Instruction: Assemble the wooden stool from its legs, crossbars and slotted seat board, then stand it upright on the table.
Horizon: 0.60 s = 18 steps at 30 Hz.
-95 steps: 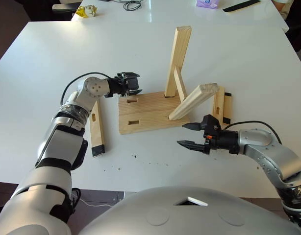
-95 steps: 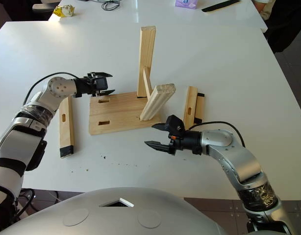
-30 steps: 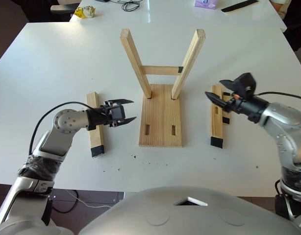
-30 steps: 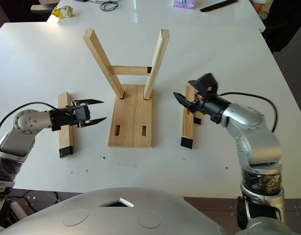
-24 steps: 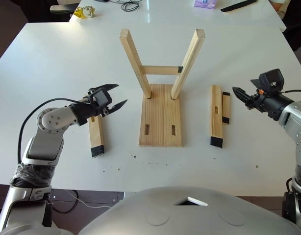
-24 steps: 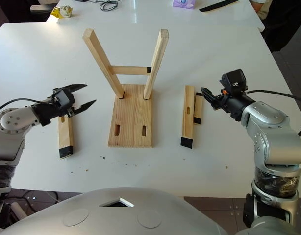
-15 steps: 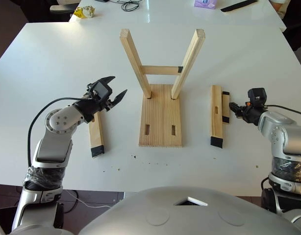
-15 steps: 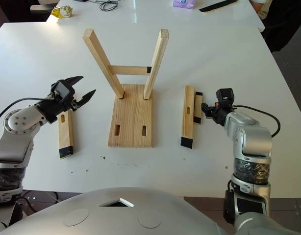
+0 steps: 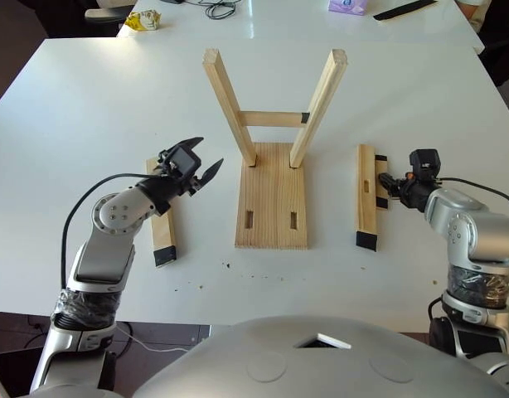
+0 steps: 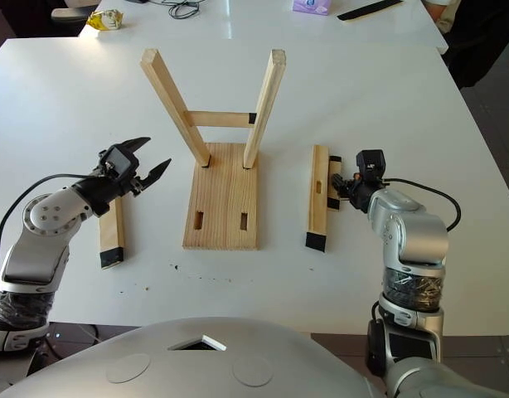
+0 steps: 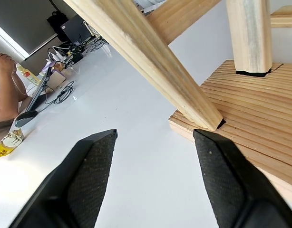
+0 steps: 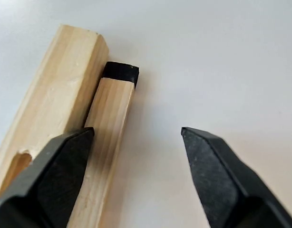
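Note:
The slotted seat board lies flat at the table's middle. Two legs stand in its far slots, joined by a crossbar; the two near slots are bare. One loose leg lies to the left, another to the right with a short black-tipped crossbar beside it. My left gripper is open over the left leg's far end, pointing at the board. My right gripper is open at the short crossbar, one finger over it.
A yellow wrapper, cables, a purple box and a black strip lie on the far table. Small dark crumbs dot the surface near the front edge. Bare table lies on both sides of the parts.
The board with its two legs was turned from lying sideways to lie straight. Since then my left gripper has swung away from the board, and my right gripper has drawn in to the short crossbar.

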Available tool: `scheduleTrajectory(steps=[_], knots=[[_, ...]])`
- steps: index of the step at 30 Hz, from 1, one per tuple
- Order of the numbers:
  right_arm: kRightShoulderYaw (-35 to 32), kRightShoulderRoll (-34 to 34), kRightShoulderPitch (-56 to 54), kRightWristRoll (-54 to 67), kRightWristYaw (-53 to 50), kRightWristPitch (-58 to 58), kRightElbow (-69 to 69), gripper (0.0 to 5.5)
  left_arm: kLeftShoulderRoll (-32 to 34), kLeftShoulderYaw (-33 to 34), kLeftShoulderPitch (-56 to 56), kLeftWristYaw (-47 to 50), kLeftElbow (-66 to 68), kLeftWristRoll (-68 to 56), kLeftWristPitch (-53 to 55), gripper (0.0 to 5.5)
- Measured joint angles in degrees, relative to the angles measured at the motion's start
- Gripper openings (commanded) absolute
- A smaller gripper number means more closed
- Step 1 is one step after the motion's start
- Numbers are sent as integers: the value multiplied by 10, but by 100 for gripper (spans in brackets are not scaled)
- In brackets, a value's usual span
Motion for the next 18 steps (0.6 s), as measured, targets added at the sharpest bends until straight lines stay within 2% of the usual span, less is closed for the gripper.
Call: scheduleTrajectory(steps=[9,18], knots=[[52,0,24,-27,-16,-6,-25,344,0,-11,5,0,-7,13,0,298],[69,-12,25,-36,-10,-12,-25,344,-2,-12,13,2,-16,22,1,298]])
